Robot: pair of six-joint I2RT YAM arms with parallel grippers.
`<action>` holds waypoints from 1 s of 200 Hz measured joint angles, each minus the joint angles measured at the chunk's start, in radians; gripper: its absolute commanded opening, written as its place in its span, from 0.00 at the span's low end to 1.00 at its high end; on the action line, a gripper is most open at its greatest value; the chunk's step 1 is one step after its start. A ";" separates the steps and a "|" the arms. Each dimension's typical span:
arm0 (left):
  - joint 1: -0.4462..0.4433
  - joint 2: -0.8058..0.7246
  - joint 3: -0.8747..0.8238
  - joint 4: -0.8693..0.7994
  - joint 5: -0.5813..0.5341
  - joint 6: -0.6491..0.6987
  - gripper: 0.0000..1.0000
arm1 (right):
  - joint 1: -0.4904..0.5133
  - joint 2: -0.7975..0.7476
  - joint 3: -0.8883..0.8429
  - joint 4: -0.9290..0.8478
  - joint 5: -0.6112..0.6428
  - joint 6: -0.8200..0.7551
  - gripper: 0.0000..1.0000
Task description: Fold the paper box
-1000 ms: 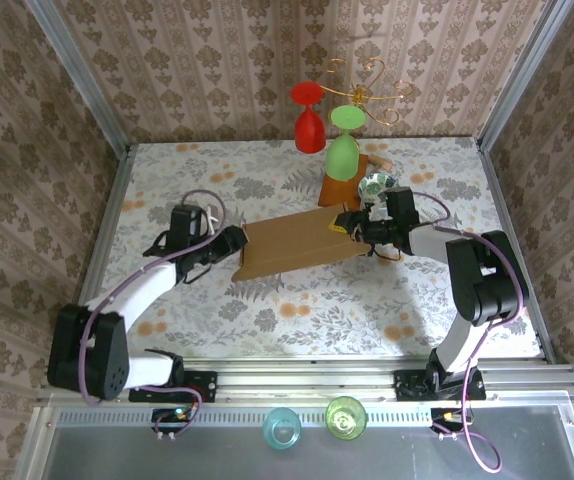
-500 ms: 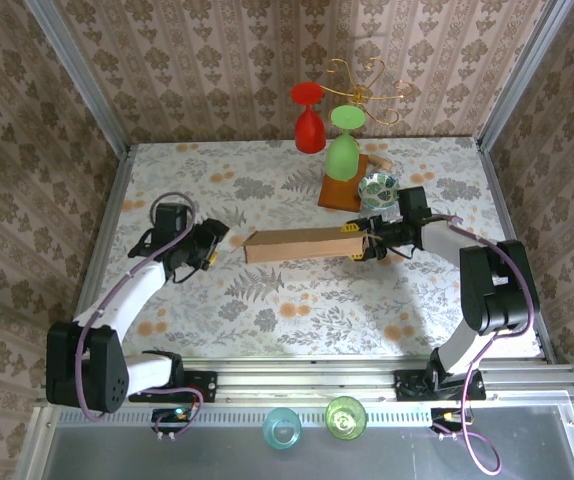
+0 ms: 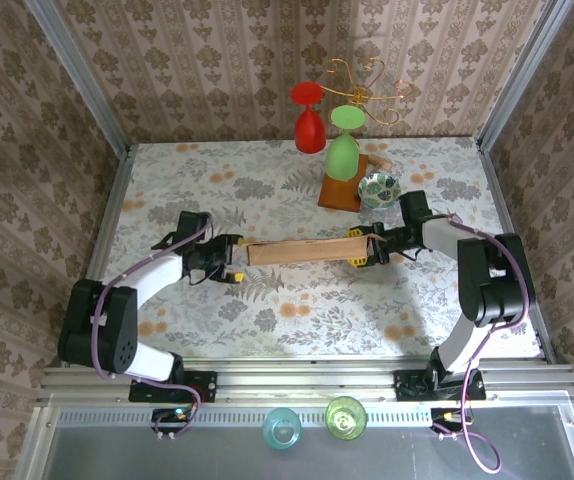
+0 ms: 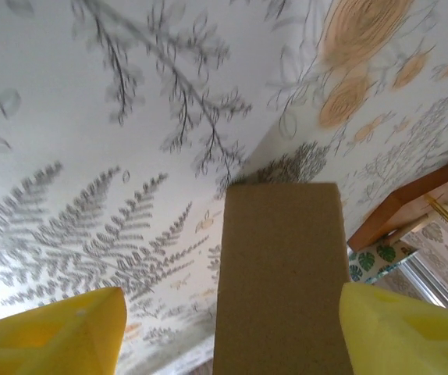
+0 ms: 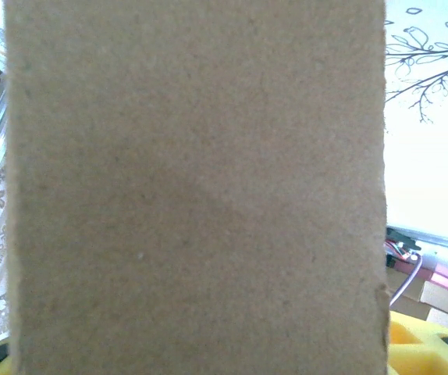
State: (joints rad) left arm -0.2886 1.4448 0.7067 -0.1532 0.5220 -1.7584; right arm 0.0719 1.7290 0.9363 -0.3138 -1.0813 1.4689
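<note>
Since half a second ago the paper box (image 3: 302, 250) is showing a slimmer face to the top camera. It has tipped into a narrow brown strip, and the left gripper (image 3: 235, 260) has swung in close to its left end.

The box is lying across the frame's centre in the top view, stretched between the two grippers, below the wooden stand base (image 3: 340, 190) and the patterned bowl (image 3: 378, 188).

The left wrist view shows why the left arm is sitting there. Its yellow fingers (image 4: 60, 336) are standing spread wide on either side of the box's end, neither one touching it. I judge they are getting ready to grip the cardboard while the other end is being held.

The right gripper (image 3: 362, 247) is holding the right end between its fingers. In its wrist view the cardboard (image 5: 197, 187) is blocking nearly everything.

The box is looking plain, unprinted and matte, with clean straight edges. It is probably standing on its long side, walls raised.
</note>
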 measured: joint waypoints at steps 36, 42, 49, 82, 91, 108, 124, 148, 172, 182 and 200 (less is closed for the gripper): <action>-0.013 0.066 0.000 0.064 0.059 -0.110 0.81 | -0.002 0.013 0.005 -0.014 -0.010 -0.006 0.41; -0.013 0.074 0.000 0.077 0.062 -0.127 0.81 | -0.003 0.019 0.011 -0.021 -0.012 -0.011 0.41; -0.016 0.082 0.000 0.094 0.066 -0.147 0.80 | -0.004 0.026 0.017 -0.028 -0.016 -0.016 0.40; -0.043 0.101 0.000 0.159 0.057 -0.242 0.77 | -0.016 0.040 0.028 -0.038 -0.025 -0.026 0.40; -0.047 0.108 0.000 0.178 0.054 -0.264 0.76 | -0.018 0.041 0.030 -0.042 -0.024 -0.026 0.40; -0.055 0.121 0.000 0.217 0.045 -0.294 0.73 | -0.023 0.045 0.037 -0.051 -0.024 -0.026 0.41; -0.064 0.131 0.000 0.246 0.031 -0.311 0.73 | -0.027 0.051 0.045 -0.058 -0.024 -0.026 0.41; -0.072 0.146 0.005 0.273 0.016 -0.323 0.77 | -0.031 0.055 0.051 -0.061 -0.024 -0.026 0.40; -0.073 0.173 0.008 0.317 0.019 -0.335 0.83 | -0.036 0.058 0.053 -0.061 -0.023 -0.026 0.39; -0.072 0.179 0.008 0.328 0.026 -0.335 0.84 | -0.040 0.058 0.053 -0.061 -0.023 -0.028 0.39; -0.066 0.175 0.007 0.317 0.045 -0.336 0.84 | -0.046 0.058 0.053 -0.062 -0.023 -0.045 0.39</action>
State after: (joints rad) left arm -0.3542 1.6196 0.7139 0.1638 0.5671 -2.0945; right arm 0.0261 1.7870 0.9897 -0.3759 -1.1046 1.4235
